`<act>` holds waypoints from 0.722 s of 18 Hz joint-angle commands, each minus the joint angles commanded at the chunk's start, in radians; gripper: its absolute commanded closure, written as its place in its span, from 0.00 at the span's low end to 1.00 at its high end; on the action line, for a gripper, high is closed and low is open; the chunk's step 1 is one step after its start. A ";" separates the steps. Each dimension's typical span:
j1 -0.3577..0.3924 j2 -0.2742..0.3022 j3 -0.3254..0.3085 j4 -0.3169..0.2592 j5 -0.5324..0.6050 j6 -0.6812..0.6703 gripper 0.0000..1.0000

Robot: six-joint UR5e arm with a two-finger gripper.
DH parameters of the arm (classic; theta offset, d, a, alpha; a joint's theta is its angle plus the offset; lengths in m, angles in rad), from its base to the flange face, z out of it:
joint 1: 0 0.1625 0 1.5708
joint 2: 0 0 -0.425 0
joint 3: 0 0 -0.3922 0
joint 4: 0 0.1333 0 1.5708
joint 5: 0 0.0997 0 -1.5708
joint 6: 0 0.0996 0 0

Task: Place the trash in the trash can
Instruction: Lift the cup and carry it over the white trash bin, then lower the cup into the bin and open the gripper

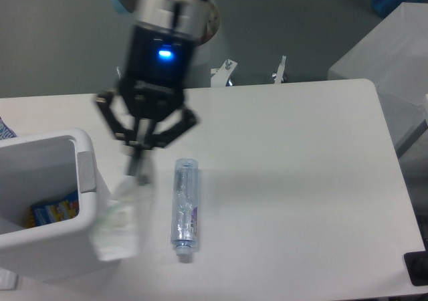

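Gripper [136, 168] hangs above the left part of the table, blurred by motion, its two fingers pinched together on the top edge of the wrapper [120, 217]. A blue light shows on the wrist above it.

Table [294, 180]: white, fills most of the view; a second pale surface sits at the far right.

Trash can [80, 241]: large white bin at the near left corner, thick rounded rim, flat tab on its right wall. Open top faces up. Something blue and yellow lies at the bottom [55, 211]; what it is cannot be told.

Bottle [184, 207]: long, clear, crushed, blue-purple label. Lies flat on the table just right of the bin, lengthwise, cap end nearer the camera. Not touched by anything.

Wrapper: clear, crumpled, a green bit visible near its middle. Dangles from the fingers in front of the bin's right wall and rim, off the table. Blur makes its outline soft; whether it brushes the bin wall cannot be told.

Progress, as judged:
- Wrapper is lifted and carried close to the bin but is not over the opening yet, so it is not deposited.
- Left for this piece: move a little further left over the rim, then release.
- Bottle is wholly undone: needs a grasp, a lift, a carry and a drop.
- Roughly, the first of two pieces is near its end; the task stands under half done.
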 joint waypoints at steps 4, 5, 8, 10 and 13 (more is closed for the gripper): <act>-0.077 0.009 -0.065 -0.003 0.003 0.108 1.00; -0.092 0.009 -0.078 -0.003 0.006 0.112 1.00; -0.125 0.002 -0.114 0.000 0.009 0.132 1.00; -0.138 -0.008 -0.120 0.000 0.009 0.135 1.00; -0.151 -0.015 -0.129 0.000 0.009 0.135 0.97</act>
